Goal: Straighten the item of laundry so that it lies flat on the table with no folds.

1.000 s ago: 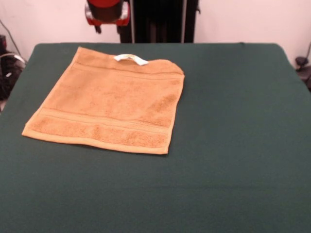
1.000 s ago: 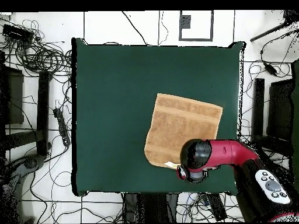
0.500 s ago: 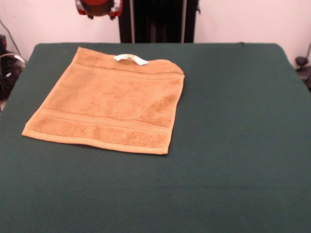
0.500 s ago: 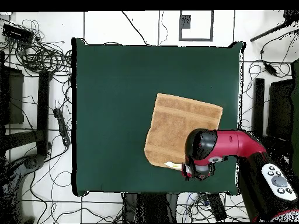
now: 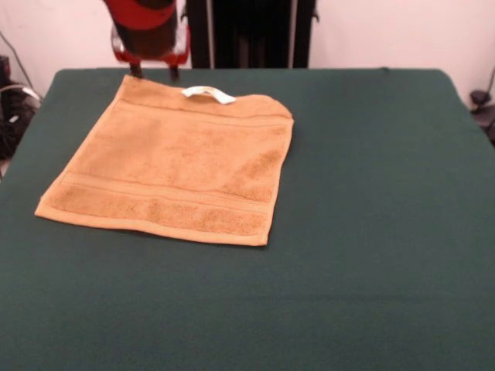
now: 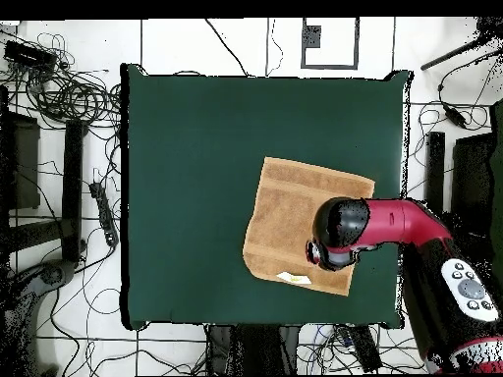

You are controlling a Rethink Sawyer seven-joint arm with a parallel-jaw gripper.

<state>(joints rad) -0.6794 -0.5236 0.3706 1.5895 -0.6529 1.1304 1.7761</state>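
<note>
The item of laundry (image 5: pixel 170 166) is an orange-tan towel lying spread on the left half of the green table (image 5: pixel 371 193). Its white tag (image 5: pixel 207 93) curls up at the far edge, and the far right corner looks rounded, as if tucked under. My gripper (image 5: pixel 155 72) hangs just above the towel's far left corner, open, with nothing between its fingers. In the overhead view the red arm (image 6: pixel 383 224) covers part of the towel (image 6: pixel 290 211); the tag (image 6: pixel 294 279) shows beside it.
A black stand (image 5: pixel 251 35) rises behind the table's far edge. Tangled cables (image 6: pixel 74 98) and dark equipment lie on the floor around the table (image 6: pixel 196 147).
The arm has swung from behind the table's far edge to over the towel's far left corner. The towel has not moved.
</note>
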